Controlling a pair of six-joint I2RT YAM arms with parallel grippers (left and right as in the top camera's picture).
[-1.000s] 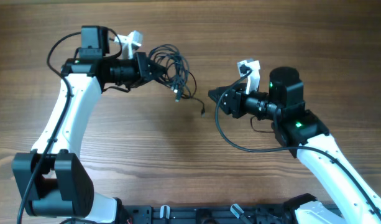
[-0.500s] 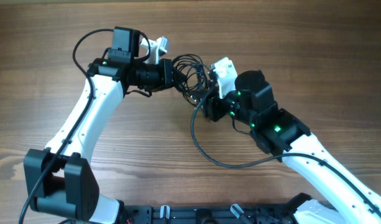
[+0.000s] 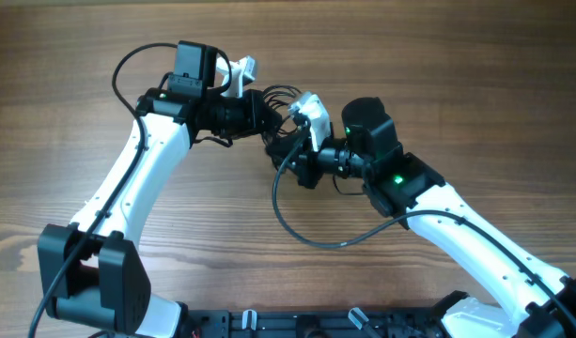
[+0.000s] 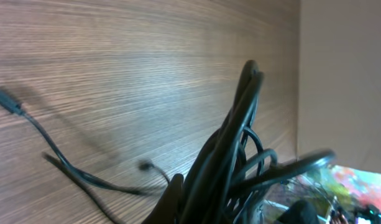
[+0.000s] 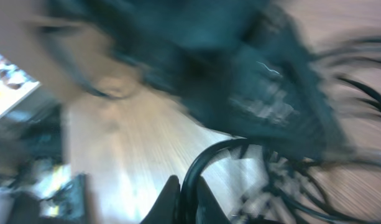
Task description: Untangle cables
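My left tool (image 3: 266,116) clenches the knotted cable bundle (image 3: 282,95) at upper centre; whether my right tool (image 3: 301,156) grips, I cannot tell. Untangling looks barely begun.

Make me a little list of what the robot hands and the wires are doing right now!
Table: brown wood
Cable bundle: black and tangled, between the two hands
Left hand: shut on the cable bundle
Right hand: right up against the bundle; its view is too blurry to tell if it grips
Loose plug: hanging above the table, its wire running toward the bundle
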